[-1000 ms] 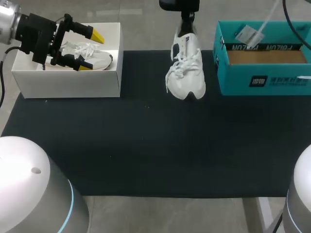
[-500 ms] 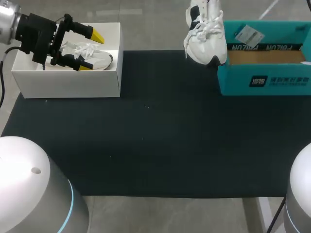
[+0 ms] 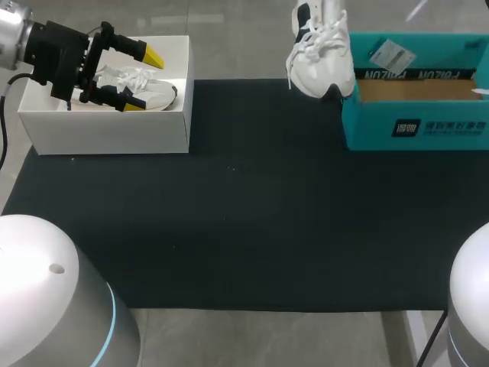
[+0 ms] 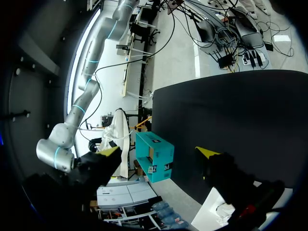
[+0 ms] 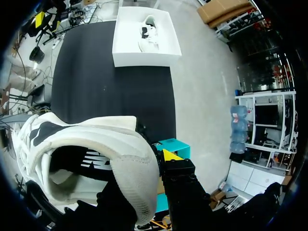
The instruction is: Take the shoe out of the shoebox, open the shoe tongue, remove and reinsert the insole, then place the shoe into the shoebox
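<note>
A white shoe with a black side patch hangs toe-down in the air beside the left wall of the teal shoebox. My right gripper is shut on the shoe's heel collar, one yellow-tipped finger outside and the other hidden inside. The teal shoebox shows just past that finger. My left gripper stands open above a white box, nothing between its fingers. In the left wrist view the left gripper faces the teal shoebox and the hanging shoe.
The white box holds a second white shoe, also seen as the second shoe in the right wrist view. A black mat covers the table between the two boxes. A white tag lies in the teal shoebox.
The right arm carried the shoe up and to the right, from above the mat's back edge to the teal shoebox's left wall. The left arm has not moved.
</note>
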Robot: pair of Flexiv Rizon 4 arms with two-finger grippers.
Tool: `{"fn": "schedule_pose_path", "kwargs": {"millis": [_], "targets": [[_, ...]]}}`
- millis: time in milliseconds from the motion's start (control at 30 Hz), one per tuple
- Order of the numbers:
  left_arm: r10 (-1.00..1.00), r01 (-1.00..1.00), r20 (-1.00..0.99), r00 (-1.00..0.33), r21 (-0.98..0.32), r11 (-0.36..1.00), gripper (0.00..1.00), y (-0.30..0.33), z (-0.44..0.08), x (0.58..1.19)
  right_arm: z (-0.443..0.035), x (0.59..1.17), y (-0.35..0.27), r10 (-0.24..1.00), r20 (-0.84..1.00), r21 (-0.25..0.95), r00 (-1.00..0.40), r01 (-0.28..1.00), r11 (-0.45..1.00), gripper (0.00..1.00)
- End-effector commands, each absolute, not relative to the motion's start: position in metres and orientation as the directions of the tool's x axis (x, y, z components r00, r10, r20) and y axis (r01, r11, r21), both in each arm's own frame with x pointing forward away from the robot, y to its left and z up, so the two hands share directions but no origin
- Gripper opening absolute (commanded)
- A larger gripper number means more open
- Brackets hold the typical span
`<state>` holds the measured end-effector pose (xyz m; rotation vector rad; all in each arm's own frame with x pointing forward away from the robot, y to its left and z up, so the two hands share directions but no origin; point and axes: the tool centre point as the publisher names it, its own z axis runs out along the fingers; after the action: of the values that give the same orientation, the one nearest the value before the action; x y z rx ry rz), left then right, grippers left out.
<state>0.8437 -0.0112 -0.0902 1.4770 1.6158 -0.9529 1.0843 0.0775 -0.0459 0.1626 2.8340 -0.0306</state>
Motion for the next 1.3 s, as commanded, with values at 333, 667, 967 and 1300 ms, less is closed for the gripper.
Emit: {"fn": "schedule_pose_path", "kwargs": {"millis": [333, 667, 967, 1300], "targets": [[0.455, 0.997, -0.888, -0.068, -0.045, 0.061, 1.00, -0.011, -0.089, 0.845, -0.050, 1.104, 0.024, 0.161, -0.281, -0.020, -0.946, 0.174, 0.985, 0.00], [0.455, 0.997, -0.888, -0.068, -0.045, 0.061, 1.00, -0.011, -0.089, 0.845, -0.061, 1.120, -0.054, 0.107, -0.340, 0.006, -0.934, 0.111, 0.994, 0.00], [0.455, 0.997, -0.888, -0.068, -0.045, 0.061, 1.00, -0.011, -0.089, 0.845, -0.071, 1.124, -0.131, 0.104, -0.354, -0.071, -0.929, 0.138, 0.988, 0.00], [0.455, 0.997, -0.888, -0.068, -0.045, 0.061, 1.00, -0.011, -0.089, 0.845, -0.076, 1.123, -0.206, 0.192, -0.360, -0.087, -0.913, 0.238, 0.967, 0.00]]}}
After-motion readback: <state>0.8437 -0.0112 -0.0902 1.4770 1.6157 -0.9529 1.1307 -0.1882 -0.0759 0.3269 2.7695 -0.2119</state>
